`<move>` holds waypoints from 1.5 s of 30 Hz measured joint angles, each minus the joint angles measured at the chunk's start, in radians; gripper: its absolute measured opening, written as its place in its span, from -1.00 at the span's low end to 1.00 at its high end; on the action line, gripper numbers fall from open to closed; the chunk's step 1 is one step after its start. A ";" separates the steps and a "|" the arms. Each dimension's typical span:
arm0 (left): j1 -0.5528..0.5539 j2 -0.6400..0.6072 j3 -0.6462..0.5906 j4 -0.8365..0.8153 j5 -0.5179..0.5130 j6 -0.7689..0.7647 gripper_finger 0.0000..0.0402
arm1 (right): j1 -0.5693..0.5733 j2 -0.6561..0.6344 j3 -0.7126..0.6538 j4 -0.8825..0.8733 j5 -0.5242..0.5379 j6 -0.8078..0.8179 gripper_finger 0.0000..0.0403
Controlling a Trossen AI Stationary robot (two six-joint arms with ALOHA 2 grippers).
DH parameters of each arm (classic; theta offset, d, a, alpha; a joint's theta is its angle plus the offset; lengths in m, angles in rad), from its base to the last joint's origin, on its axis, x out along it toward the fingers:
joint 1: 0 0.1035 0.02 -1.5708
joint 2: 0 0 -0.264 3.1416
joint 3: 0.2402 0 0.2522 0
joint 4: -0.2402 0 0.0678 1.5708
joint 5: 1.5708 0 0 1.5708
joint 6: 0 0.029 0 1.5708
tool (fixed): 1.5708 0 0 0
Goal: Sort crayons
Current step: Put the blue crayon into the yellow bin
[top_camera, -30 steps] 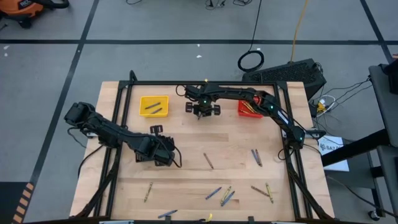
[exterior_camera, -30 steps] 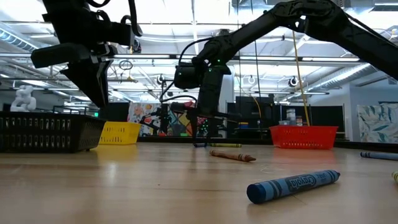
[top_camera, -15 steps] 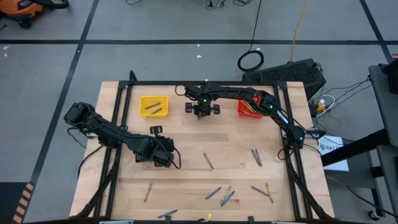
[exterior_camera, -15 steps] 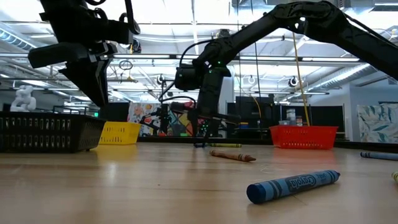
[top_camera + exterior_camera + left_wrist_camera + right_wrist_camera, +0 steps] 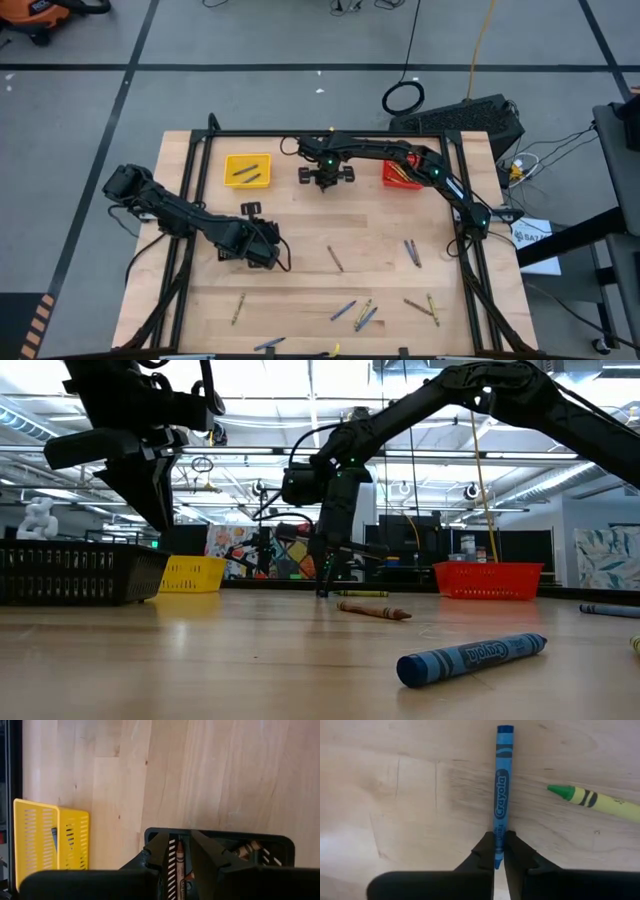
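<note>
The right claw (image 5: 325,181) sits at the far middle of the surface (image 5: 300,280), clamped on a crayon (image 5: 500,800), with another crayon (image 5: 592,800) lying just beside it. One mesh basket (image 5: 248,170) stands to its left, another basket (image 5: 398,177) to its right. The left claw (image 5: 179,852) hangs over a third basket (image 5: 277,842) nearer the surface's left middle, its fingers part open and empty. Loose crayons (image 5: 352,311) lie scattered along the near edge, well apart from both claws
</note>
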 joint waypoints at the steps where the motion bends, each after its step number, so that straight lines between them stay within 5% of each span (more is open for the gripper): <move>1: 0.000 0.000 0.000 -0.005 0.000 0.000 -0.66 | 0.000 -0.007 -0.001 -0.003 -0.004 -0.017 -0.99; 27: 0.005 0.000 0.000 -0.102 0.001 -0.057 -0.66 | 0.030 -0.108 -0.001 0.051 -0.160 -0.475 -1.00; 45: 0.085 0.000 0.000 -0.139 0.005 -0.062 -0.66 | 0.005 -0.110 0.000 0.405 -0.346 -0.538 -1.00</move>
